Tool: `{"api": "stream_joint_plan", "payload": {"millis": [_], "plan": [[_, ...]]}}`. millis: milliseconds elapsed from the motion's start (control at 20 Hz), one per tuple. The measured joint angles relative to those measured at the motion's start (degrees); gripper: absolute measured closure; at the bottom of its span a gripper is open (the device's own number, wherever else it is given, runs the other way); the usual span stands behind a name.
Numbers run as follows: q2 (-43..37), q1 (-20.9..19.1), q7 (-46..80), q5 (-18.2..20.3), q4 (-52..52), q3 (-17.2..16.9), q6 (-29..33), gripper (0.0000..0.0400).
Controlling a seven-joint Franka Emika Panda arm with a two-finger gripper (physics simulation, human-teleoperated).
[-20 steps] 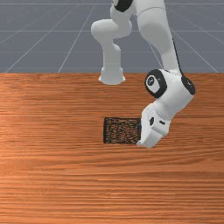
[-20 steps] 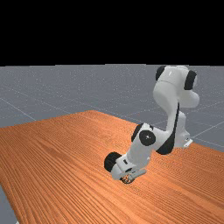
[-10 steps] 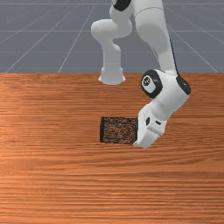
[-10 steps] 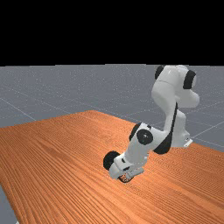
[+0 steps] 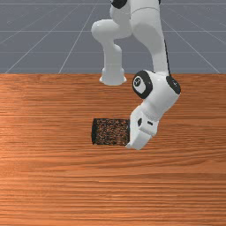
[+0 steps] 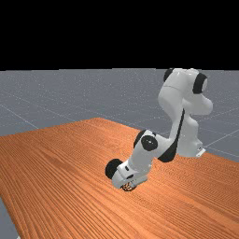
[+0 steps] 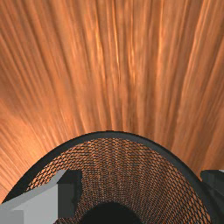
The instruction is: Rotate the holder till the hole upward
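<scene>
Reading black mesh holder [image 5: 110,131] as on its side at the tabletop [image 5: 44,185], hole turned sideways toward the gripper [image 5: 142,134], closed end toward the front view's left. Can't tell if fully resting on the wood. Gripper at the open end, not clamped: fingers [image 7: 69,192] spread wide in the wrist view, one across the hole, the other just beside the outside of the rim [image 7: 109,134]. Can't confirm contact at either. Looking down into the hole past the rim to a dark round base [image 7: 111,214]. Well apart from the tabletop's back edge in the front view, with wide open wood toward the front view's left and on the side nearer the camera. Less room toward the front view's right, with hand and forearm [image 5: 161,95] leaning in there. Well inside the tabletop's edges in the far view too. Versus the earlier frames: shifted toward the front view's left, holder and gripper together, by about the same amount. Still on its side, still hole-to-gripper.
</scene>
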Motion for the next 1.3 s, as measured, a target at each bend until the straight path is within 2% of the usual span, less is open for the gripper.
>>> {"api": "stream_joint_plan", "payload": {"millis": [100,150,200,250,350,400,450,500,550,700,750,950,1000,1050,1100,1150,1200,1250,1300], "plan": [[-0.05,-0.93,0.00,1.43,0.11,0.34,-0.21,0.0000],[-1.73,-16.29,-24.91,26.07,-0.44,16.20,-5.60,0.0145],[-4.33,-1.70,-2.58,2.84,-0.95,0.85,-2.59,0.0210],[-4.43,-1.83,-2.68,2.98,-0.91,0.90,-2.45,0.0283],[-4.14,-1.41,-2.06,2.35,-0.55,0.47,-2.99,0.0339],[-4.18,-1.52,-2.20,2.50,-0.63,0.56,-2.89,0.0349],[0.63,-0.67,-0.01,0.99,1.56,-0.12,-0.91,0.0355],[0.65,-0.62,-0.12,0.90,1.36,-0.09,-0.91,0.0356],[-0.20,-2.34,-2.09,3.39,0.60,1.57,0.14,0.0356],[-2.00,-4.25,-5.11,5.91,-0.59,3.30,0.83,0.0356],[-3.10,-7.38,-9.82,10.23,-1.51,6.34,1.72,0.0355],[-7.10,-8.18,-12.67,12.64,-2.69,6.71,-0.44,0.0356],[-7.91,-5.90,-9.50,9.24,-2.38,4.42,-1.88,0.0355],[-8.52,-3.26,-7.92,3.36,-2.59,2.00,-2.60,0.0356],[-9.73,-7.74,-13.37,12.73,-2.92,6.08,-2.25,0.0356],[-10.42,-7.26,-12.61,11.86,-3.61,5.58,-1.85,0.0355],[-11.34,-11.73,-20.58,20.16,-5.22,9.76,-1.26,0.0353],[-11.22,-16.17,-29.48,29.13,-5.72,13.89,-4.45,0.0351],[-11.10,-18.44,-34.22,33.68,-6.47,15.73,-7.52,0.0349]]}}
